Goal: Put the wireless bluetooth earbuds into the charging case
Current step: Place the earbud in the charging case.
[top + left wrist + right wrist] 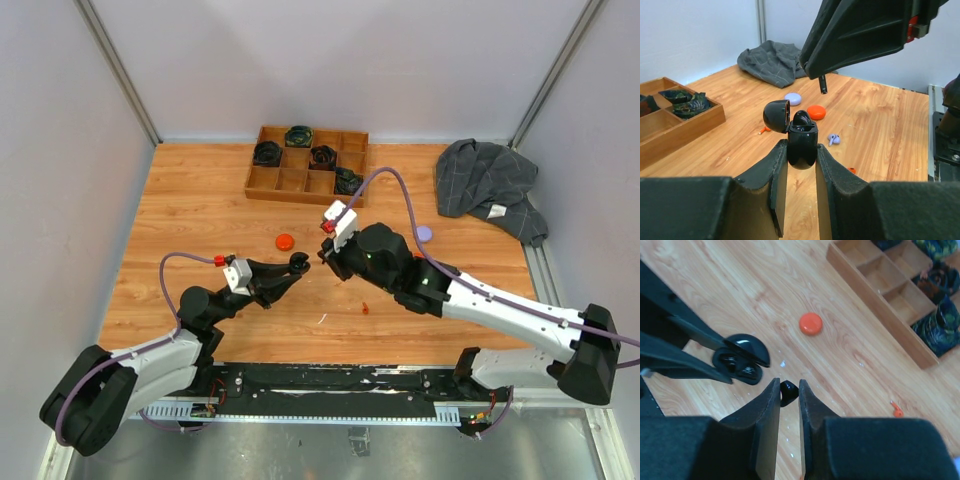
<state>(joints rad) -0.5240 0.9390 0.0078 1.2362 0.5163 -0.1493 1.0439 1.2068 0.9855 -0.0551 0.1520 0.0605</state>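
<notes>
My left gripper point(290, 268) point(802, 146) is shut on a glossy black charging case point(802, 144), held upright above the table. Its lid point(776, 116) is swung open to the left, and one black earbud point(801, 118) sits inside. My right gripper point(326, 252) point(788, 385) is shut on a second black earbud point(789, 393). It hangs just right of and above the open case point(742, 363), apart from it. The earbud's stem point(823, 85) points down below the right fingers. Loose on the table lie a lavender earbud point(833, 138) and orange earbuds point(764, 130) point(897, 411) point(366, 308).
An orange round case point(285, 241) point(810, 323) and a lavender round case point(424, 233) point(793, 98) lie on the wooden table. A compartmented wooden tray point(262, 182) with dark coiled items stands at the back. A crumpled grey cloth point(490, 185) lies at the back right.
</notes>
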